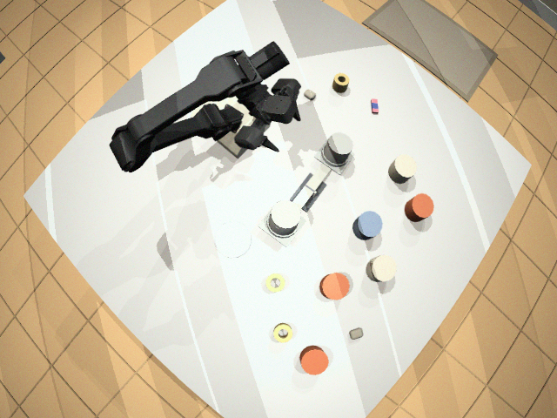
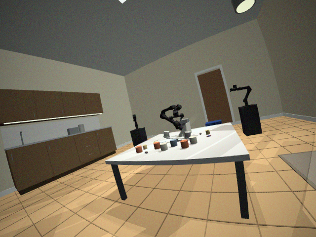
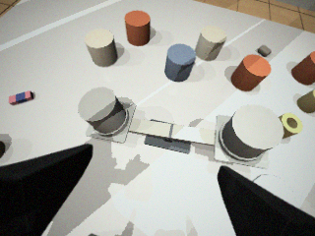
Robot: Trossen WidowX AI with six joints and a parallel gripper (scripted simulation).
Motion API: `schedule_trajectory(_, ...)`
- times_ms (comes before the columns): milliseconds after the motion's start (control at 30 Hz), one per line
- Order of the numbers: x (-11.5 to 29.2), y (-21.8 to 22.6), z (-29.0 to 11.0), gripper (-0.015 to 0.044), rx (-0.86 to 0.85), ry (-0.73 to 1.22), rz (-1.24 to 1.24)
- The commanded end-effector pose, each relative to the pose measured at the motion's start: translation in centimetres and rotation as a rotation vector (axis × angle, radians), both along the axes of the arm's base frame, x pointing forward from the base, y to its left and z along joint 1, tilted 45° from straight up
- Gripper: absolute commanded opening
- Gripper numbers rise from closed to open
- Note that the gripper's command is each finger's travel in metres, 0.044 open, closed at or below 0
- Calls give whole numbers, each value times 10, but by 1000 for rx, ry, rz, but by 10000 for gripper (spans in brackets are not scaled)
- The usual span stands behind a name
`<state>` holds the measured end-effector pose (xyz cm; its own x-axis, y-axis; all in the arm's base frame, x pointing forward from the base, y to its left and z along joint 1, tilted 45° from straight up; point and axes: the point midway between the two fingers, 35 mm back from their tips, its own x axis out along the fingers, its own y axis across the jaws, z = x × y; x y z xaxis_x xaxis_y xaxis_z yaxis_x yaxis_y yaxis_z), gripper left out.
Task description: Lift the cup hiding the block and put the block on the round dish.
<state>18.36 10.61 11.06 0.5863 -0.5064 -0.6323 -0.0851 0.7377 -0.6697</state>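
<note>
big white table (image 1: 135, 252), black arm (image 1: 179, 108) folded up high near its own base, well back from the action. the gripper (image 1: 283, 130) hangs spread wide, nothing between the fingers, and the wrist view looks down past both fingertips at the balance (image 3: 164, 133).

by my read, the task has barely started. both cups sit on their end plates: the far cup (image 1: 338, 148) and the near cup (image 1: 284, 218), the one just beside the dish. neither is lifted, neither looks disturbed. the round dish (image 1: 232, 239) lies pale on the table with nothing on it. so all of it is left: pick the right cup, lift it, grab the block, carry it to the dish, let go, pull away.

which cup? the beam may be tilted, but i can't judge the lean with confidence from here.

scattered around: stubby cylinders in orange (image 1: 335, 286), blue (image 1: 368, 224) and cream (image 1: 401, 167), yellow rings (image 1: 275, 282), a little pink-and-blue eraser (image 1: 374, 105).

hidden: the block itself, out of sight under one cup. the dish nearly vanishes against the table, its edge faint. in the room view everything on the table is tiny.
</note>
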Motion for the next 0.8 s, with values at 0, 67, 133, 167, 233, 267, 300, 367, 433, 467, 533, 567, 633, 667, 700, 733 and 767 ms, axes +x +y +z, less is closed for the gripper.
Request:
schedule_trajectory(0,-4,-5,20,440,-31,-109,15)
schedule_trajectory(67,-4,-5,21,440,-32,-114,16)
schedule_trajectory(133,-4,-5,21,440,-32,-114,16)
schedule_trajectory(167,-4,-5,21,440,-32,-114,16)
schedule_trajectory(233,-3,-4,20,440,-22,-118,-3)
schedule_trajectory(267,-1,-2,19,440,-10,-122,-26)
schedule_trajectory(300,1,-1,17,440,5,-128,-54)
schedule_trajectory(367,4,3,14,440,34,-140,-111)
schedule_trajectory(433,8,6,10,440,62,-152,-168)
schedule_trajectory(467,11,7,8,440,76,-159,-197)
schedule_trajectory(533,15,10,4,440,103,-173,-255)
schedule_trajectory(567,17,11,2,440,116,-180,-284)
schedule_trajectory(633,21,14,-3,440,141,-195,-343)
schedule_trajectory(667,23,15,-5,440,153,-203,-373)
schedule_trajectory(700,26,16,-7,440,165,-211,-403)
schedule_trajectory(733,28,17,-10,440,177,-220,-432)
schedule_trajectory(767,30,18,-13,440,188,-228,-462)
